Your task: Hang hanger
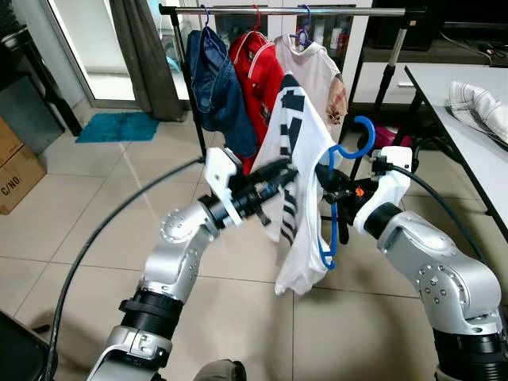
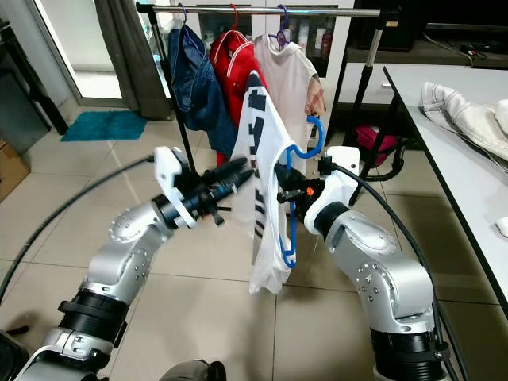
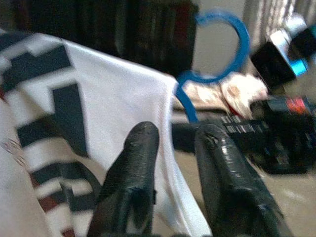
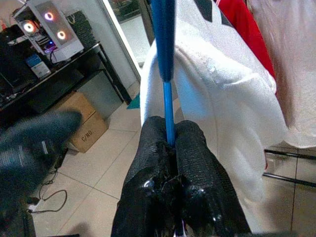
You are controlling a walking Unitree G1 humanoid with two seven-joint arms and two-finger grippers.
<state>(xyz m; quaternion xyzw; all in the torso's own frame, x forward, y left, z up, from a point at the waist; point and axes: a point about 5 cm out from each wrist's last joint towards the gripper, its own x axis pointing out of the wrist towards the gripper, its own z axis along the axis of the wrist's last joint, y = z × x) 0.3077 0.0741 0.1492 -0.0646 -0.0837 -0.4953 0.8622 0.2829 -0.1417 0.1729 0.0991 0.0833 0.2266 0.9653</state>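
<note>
Carrying the blue hanger point(image 1: 346, 163) toward the rail point(image 1: 317, 11).
My right end effector point(image 4: 171, 140) clamped it; my left end effector point(image 3: 170, 148), fingers apart, steadied the shirt point(image 1: 287, 159); hooking remained.

Hanger point(image 1: 343, 171) — blue plastic, held in the air before the rack point(image 1: 294, 11), tilted so its open hook point(image 1: 364, 133) points up and toward the robot's right. A thin blue bar point(image 4: 168, 106) runs down between the black fingertips of the right gripper point(image 4: 170, 136), which pinch it. Shirt point(image 1: 290, 186) — white with dark navy block markings, draped over the hanger and hanging down in loose folds, its lower hem clear of the tiled floor. Rack rail horizontal, above and behind.
</note>
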